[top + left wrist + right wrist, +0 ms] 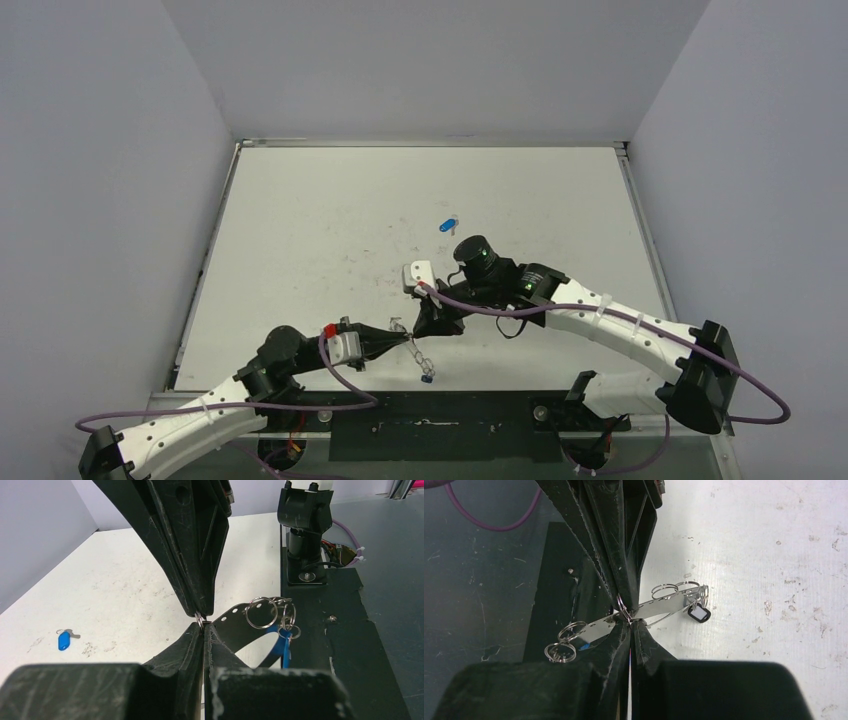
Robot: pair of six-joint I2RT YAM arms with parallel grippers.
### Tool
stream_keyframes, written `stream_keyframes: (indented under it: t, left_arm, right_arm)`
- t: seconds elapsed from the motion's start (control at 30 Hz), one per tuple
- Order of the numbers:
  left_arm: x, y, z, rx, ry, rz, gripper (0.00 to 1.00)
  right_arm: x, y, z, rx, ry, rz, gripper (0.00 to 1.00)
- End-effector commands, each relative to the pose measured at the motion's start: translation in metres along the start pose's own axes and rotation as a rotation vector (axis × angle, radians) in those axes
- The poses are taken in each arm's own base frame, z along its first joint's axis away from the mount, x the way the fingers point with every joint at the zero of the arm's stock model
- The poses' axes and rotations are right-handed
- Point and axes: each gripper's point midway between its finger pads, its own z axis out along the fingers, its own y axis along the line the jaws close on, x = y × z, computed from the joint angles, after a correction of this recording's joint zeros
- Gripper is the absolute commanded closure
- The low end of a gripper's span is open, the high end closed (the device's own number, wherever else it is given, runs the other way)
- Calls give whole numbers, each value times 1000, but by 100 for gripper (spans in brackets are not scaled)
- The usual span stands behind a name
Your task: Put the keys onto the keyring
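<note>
Jointly, left tool [202, 631] and right tool [630, 626] pinch keyring [665, 605].

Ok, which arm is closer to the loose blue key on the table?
Right. The right arm has its wrist close by the blue key; the left arm lies farther back, near the table's near edge.

Top camera high, looking down on table [320, 220]; both wrist cameras close, share keyring [664, 606].

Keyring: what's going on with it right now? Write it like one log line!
keyring: held between both claws | left claw: shut on keyring | right claw: shut on keyring | blue key: loose on table
</note>
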Motion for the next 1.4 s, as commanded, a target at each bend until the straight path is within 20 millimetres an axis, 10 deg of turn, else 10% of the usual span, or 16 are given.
stream_keyframes:
  t: [0.0,0.27,0.47,0.6,1.37]
  left_arm:
    - [-33,1,4,7,-103,45,100]
    - [-36,2,3,5,-111,53,100]
    - [-34,1,3,10,-103,47,100]
    - [-33,1,3,9,-102,44,100]
    - [-35,4,1,-10,-96,44,100]
  right_arm:
    - [-4,-8,1,25,2,-29,100]
    - [10,-16,3,77,63,-23,99]
    - [-7,-8,0,65,-11,-75,60]
    - [-21,-2,-5,62,-90,-111,55]
    - [-21,4,7,-3,-90,-91,100]
